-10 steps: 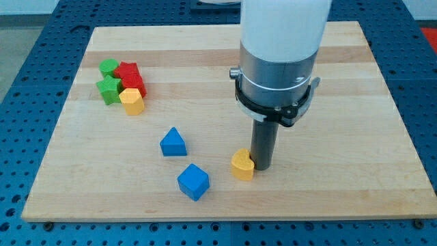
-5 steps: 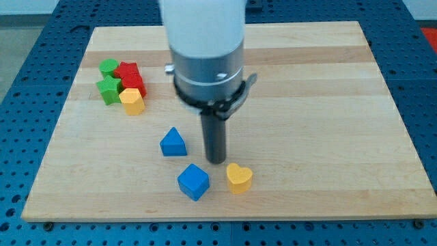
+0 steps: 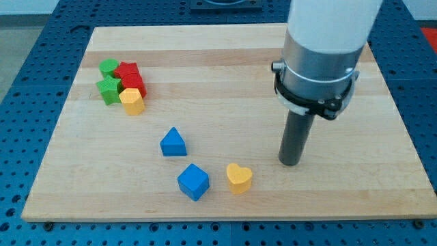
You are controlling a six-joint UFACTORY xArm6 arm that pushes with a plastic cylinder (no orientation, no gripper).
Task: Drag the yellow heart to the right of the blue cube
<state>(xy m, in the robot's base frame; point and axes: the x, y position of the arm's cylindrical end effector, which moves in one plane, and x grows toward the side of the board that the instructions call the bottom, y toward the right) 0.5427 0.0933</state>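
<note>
**Operator:** Report the rod position and the state of the claw.

**Technician:** The arm carries no claw. It ends in a straight dark rod, so there is nothing to release, clench or grasp with. The tip (image 3: pixel 289 163) rests at board level on the wooden board (image 3: pixel 355 184), in the near right part of it. It touches no block.

**Operator:** Where is the task block relative to the tip?

**Technician:** The yellow heart (image 3: pixel 239 178) lies to the left of the tip and slightly nearer, with bare board between the two. The heart sits just right of the blue cube (image 3: pixel 193 182), close beside it, with a narrow gap visible between them. Both lie close to the near edge.

**Operator:** List the other blocks, moving outward.

**Technician:** A blue triangular block (image 3: pixel 173 142) lies farther back and to the left of the cube, apart from it. At the far left a cluster stands packed together: a red block (image 3: pixel 130 76) whose shape cannot be made out, a green block (image 3: pixel 108 67) at the back left, a green star-like block (image 3: pixel 108 89) in front of that, and a second yellow block (image 3: pixel 132 100) at the near right corner of the cluster. The cluster is well apart from the tip.
</note>
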